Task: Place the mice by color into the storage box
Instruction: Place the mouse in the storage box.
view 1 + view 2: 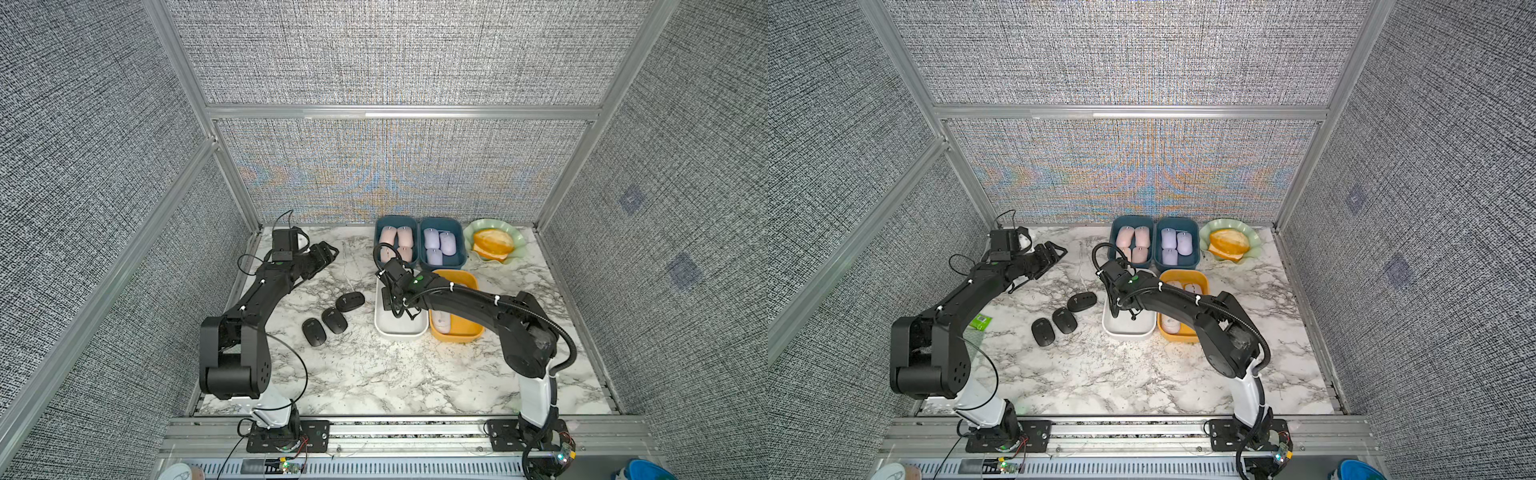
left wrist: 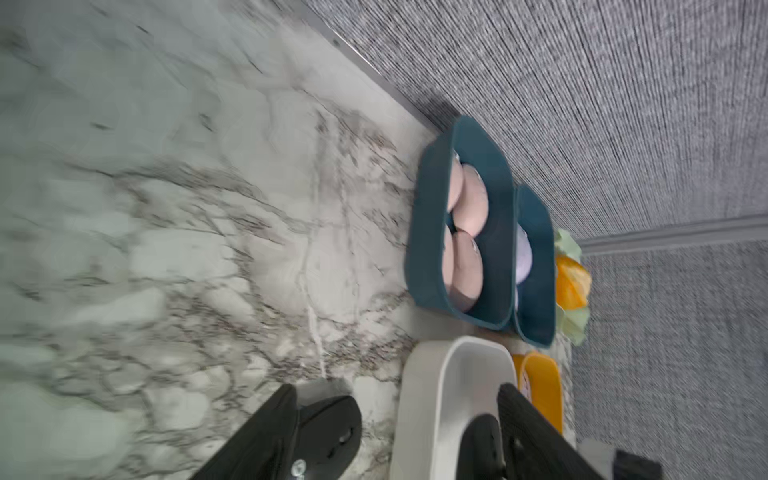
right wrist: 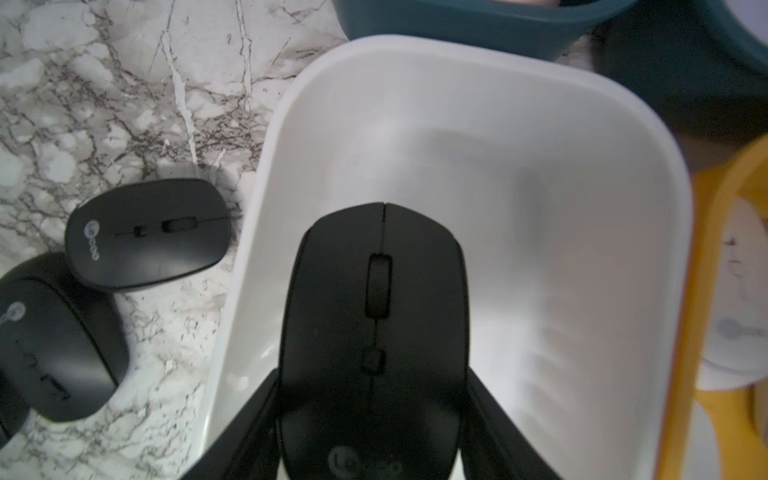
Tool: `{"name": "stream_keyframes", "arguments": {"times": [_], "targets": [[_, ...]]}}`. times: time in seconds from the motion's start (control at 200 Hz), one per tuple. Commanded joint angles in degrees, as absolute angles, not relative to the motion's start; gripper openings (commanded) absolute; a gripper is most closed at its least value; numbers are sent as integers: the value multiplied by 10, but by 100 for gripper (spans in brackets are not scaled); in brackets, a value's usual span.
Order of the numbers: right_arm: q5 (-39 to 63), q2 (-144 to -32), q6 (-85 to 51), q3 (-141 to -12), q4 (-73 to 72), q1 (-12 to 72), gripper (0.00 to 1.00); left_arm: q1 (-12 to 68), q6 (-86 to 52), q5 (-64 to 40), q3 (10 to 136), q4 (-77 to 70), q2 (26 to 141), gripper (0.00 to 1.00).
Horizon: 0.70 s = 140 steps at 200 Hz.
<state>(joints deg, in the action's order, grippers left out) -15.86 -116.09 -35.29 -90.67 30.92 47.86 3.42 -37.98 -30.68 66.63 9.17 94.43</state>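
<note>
Right hand [image 3: 374, 407] pinches a black mouse [image 3: 376, 299] by its sides, over the white box [image 1: 401, 328]. Three black mice [image 1: 334, 319] lie on the tabletop [image 1: 374, 374] just left of it. Left hand [image 1: 330, 250], far left, stands spread and holds nothing.

This is a robotics lab test cell, not a lived-in room. Grey woven-fabric wall panels [image 1: 395, 54] set in a bare aluminium-profile frame [image 1: 399, 111] box in a marble-patterned tabletop [image 1: 395, 374] from 9 through 12 to 3 o'clock. Two black jointed robot arms, the left arm [image 1: 266, 291] and the right arm [image 1: 478, 299], are bolted to a slotted aluminium rail [image 1: 415, 430] at 6 o'clock. Loose wiring and a small lit circuit board [image 1: 563, 457] sit beside the rail. Small plastic storage tubs [image 1: 395, 217] stand at 1 o'clock.
</note>
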Motion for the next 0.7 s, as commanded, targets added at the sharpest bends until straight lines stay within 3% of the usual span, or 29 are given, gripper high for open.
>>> {"name": "stream_keyframes", "arguments": {"times": [0.0,0.39,0.695], "targets": [[-151,-1183,-388,-927,290,467,56,37,-391,-369,670,83,946,77],[-151,-1269,-438,-987,278,450,57,37,-389,-354,671,89,927,77],[-163,-1285,-434,-1000,279,447,66,37,-389,-358,670,88,924,77]]}}
